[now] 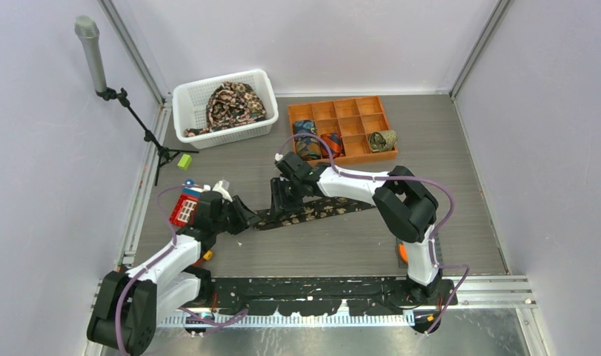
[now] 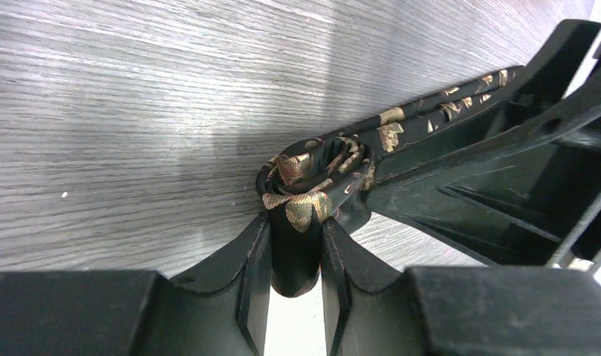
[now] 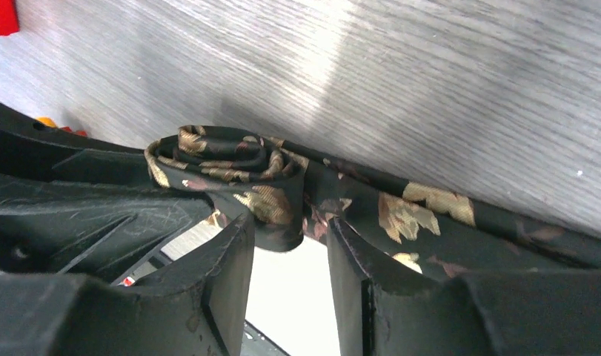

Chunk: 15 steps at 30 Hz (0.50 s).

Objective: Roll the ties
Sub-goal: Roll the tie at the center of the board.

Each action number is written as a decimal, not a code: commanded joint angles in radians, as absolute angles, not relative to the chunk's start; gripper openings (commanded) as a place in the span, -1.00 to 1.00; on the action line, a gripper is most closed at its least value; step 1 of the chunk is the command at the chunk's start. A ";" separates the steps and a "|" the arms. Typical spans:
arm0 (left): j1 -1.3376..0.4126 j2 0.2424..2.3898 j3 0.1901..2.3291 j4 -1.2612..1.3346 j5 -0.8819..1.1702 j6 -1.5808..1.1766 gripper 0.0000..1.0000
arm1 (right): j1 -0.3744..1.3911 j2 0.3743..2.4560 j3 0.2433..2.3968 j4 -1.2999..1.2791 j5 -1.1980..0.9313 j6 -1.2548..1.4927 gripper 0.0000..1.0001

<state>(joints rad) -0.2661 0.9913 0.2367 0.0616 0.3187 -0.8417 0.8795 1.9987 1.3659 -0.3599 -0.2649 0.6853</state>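
White basket point(image 1: 180, 100) at back left holds a heap of black floral ties point(image 1: 234, 104). The orange divided tray point(image 1: 371, 100) beside it has a blue roll point(image 1: 306, 144), an orange-red roll point(image 1: 332, 142) and an olive roll point(image 1: 382, 139) (near right corner compartment). Your black floral tie point(image 1: 319, 210) lies mid-table point(image 1: 430, 185), one end wound into a small loose coil point(image 2: 312, 167). Your left gripper point(image 2: 297, 233) pinches that coil. Your right gripper point(image 3: 286, 248) straddles it, jaws spread.

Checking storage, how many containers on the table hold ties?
2: the white basket at the back left, piled with ties, and the orange divided tray beside it, holding rolled ones.
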 commanded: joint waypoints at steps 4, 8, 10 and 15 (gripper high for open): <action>-0.261 0.924 0.313 -0.125 0.281 -0.768 -0.46 | 0.891 1.886 1.443 -0.390 -0.261 0.678 -0.22; -0.261 0.908 0.328 -0.160 0.271 -0.764 -0.46 | 0.903 1.914 1.457 -0.380 -0.266 0.684 -0.36; -0.261 0.908 0.336 -0.174 0.270 -0.764 -0.46 | 0.909 1.937 1.464 -0.373 -0.272 0.689 -0.42; -0.261 0.902 0.354 -0.202 0.267 -0.761 -0.46 | 0.921 1.990 1.480 -0.360 -0.281 0.699 -0.53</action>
<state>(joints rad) -0.2661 0.9218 0.3073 -0.1600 0.2790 -0.7803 0.9077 1.9556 1.4368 -0.3836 -0.2676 0.6880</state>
